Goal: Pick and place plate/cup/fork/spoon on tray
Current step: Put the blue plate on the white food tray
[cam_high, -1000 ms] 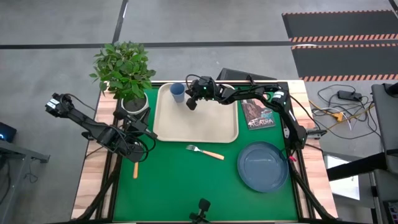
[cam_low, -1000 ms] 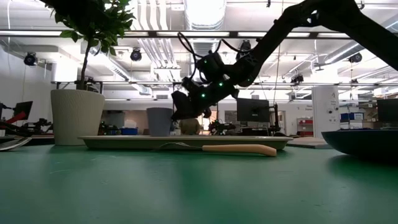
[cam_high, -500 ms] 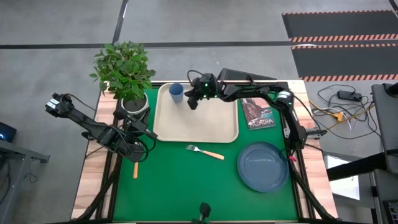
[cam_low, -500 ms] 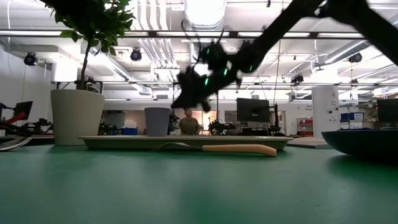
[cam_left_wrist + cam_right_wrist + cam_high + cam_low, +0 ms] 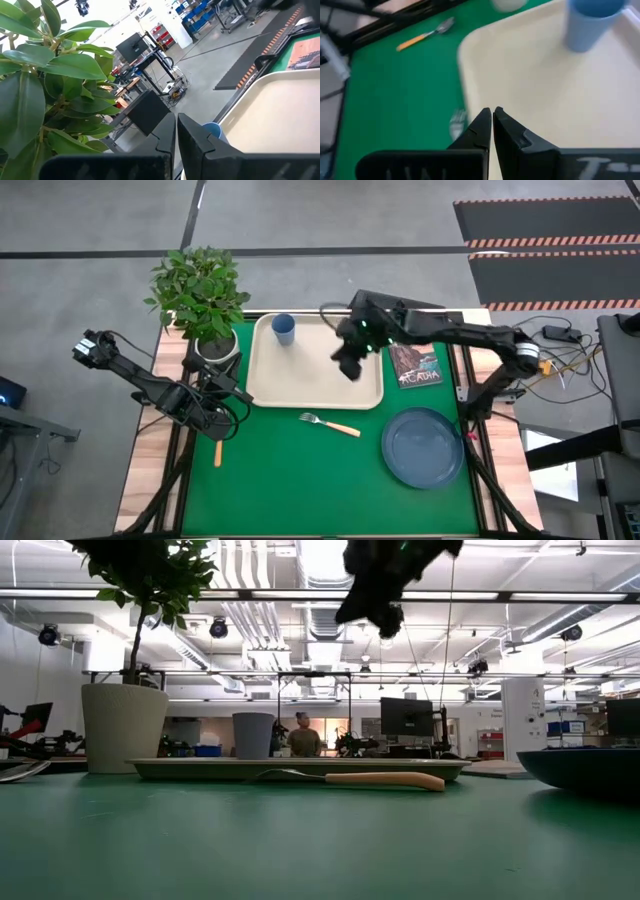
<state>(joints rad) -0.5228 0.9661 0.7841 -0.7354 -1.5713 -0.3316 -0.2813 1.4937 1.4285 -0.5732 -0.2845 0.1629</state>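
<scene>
The blue cup (image 5: 284,329) stands upright in the far left corner of the cream tray (image 5: 315,370); it also shows in the right wrist view (image 5: 592,22). My right gripper (image 5: 347,366) hovers shut and empty above the tray's right half, high in the low view (image 5: 370,585). The fork (image 5: 330,424) lies flat on the green mat just near of the tray. The plate (image 5: 423,447) rests on the mat at the near right. The spoon (image 5: 218,451) lies on the mat beside my left gripper (image 5: 238,392), which waits shut at the table's left.
A potted plant (image 5: 200,295) in a white pot stands at the far left beside the tray. A picture-covered booklet (image 5: 415,363) lies right of the tray. Bare green mat (image 5: 300,480) lies toward the near edge.
My right gripper has gone up from beside the cup and toward the table's right and near edges, and now hangs over the tray's right half. The cup stays standing in the tray's far left corner.
</scene>
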